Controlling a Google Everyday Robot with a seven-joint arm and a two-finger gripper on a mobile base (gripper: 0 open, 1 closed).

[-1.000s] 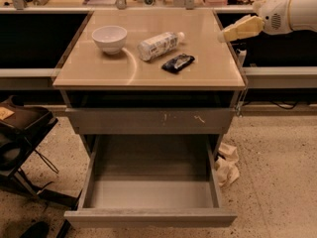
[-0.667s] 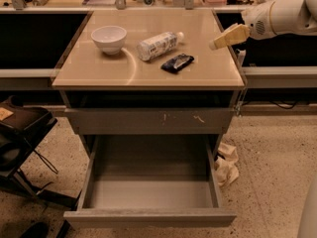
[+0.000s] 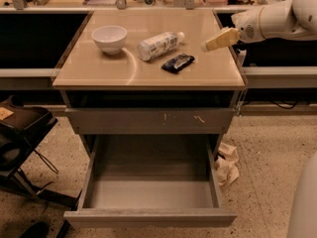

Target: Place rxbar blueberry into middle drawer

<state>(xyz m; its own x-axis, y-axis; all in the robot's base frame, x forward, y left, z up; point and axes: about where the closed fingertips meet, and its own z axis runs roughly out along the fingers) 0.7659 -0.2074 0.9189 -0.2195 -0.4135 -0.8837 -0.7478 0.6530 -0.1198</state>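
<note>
The rxbar blueberry [image 3: 178, 62], a small dark shiny bar, lies on the tan counter top [image 3: 119, 68], right of centre. My gripper [image 3: 210, 43] hangs over the counter's right part, up and to the right of the bar, not touching it. It holds nothing that I can see. The middle drawer [image 3: 151, 217] is pulled out below, with a plain grey front and nothing inside.
A white-labelled plastic bottle [image 3: 158, 44] lies just left of the bar. A white bowl [image 3: 109, 37] stands at the back left. A closed drawer front with pale scratches [image 3: 148, 120] sits above the pulled-out one. Crumpled paper [image 3: 227, 163] lies on the floor to the right; a black chair [image 3: 20, 143] stands left.
My gripper has moved left from beyond the counter's right edge to above its right part, closer to the bar. Nothing else has moved.
</note>
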